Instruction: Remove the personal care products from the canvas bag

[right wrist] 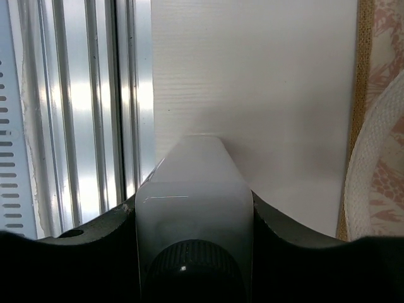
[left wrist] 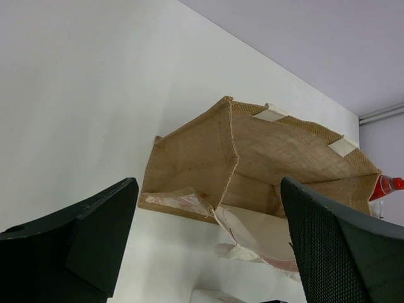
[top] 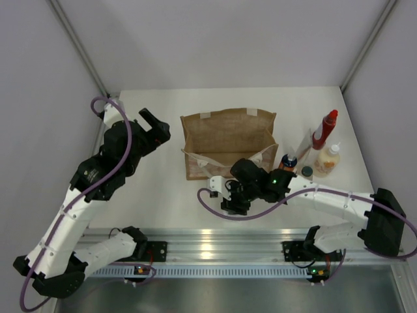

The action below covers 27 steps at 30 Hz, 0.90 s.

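Note:
The canvas bag [top: 225, 140] stands open in the middle of the table, its cream handle drooping at the front; it also shows in the left wrist view [left wrist: 252, 158]. My right gripper [top: 235, 202] hovers low in front of the bag, shut on the white squarish bottle [right wrist: 192, 196] with its dark cap [right wrist: 189, 271] toward the camera. To the right of the bag stand the red bottle [top: 324, 130], the cream bottle [top: 328, 158], the orange bottle [top: 288, 161] and the clear grey-capped bottle [top: 306, 171]. My left gripper [top: 154, 124] is open and empty, left of the bag.
The aluminium rail [top: 215, 244] runs along the table's near edge, close under the right gripper, and shows in the right wrist view [right wrist: 76, 107]. The bag's patterned front [right wrist: 379, 158] is just right of the held bottle. Grey walls enclose the table.

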Each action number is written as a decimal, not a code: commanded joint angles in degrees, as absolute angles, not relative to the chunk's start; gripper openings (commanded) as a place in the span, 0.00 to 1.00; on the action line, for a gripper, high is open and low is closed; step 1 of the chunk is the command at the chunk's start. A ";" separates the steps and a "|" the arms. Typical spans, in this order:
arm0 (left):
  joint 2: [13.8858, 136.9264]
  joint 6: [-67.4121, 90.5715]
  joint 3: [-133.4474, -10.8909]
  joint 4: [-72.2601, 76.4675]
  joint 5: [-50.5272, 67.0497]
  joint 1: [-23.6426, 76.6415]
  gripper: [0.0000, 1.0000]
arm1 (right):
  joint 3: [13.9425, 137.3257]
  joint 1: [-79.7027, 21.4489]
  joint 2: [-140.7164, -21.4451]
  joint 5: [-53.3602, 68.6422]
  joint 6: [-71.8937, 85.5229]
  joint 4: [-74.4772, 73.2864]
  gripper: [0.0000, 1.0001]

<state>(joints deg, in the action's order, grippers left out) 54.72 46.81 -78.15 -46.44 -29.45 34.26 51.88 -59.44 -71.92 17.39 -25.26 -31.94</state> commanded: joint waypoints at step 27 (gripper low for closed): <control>52.21 43.77 -77.52 -45.61 -31.29 34.10 0.98 | 69.07 -58.36 -66.90 16.97 -25.05 -42.71 1.00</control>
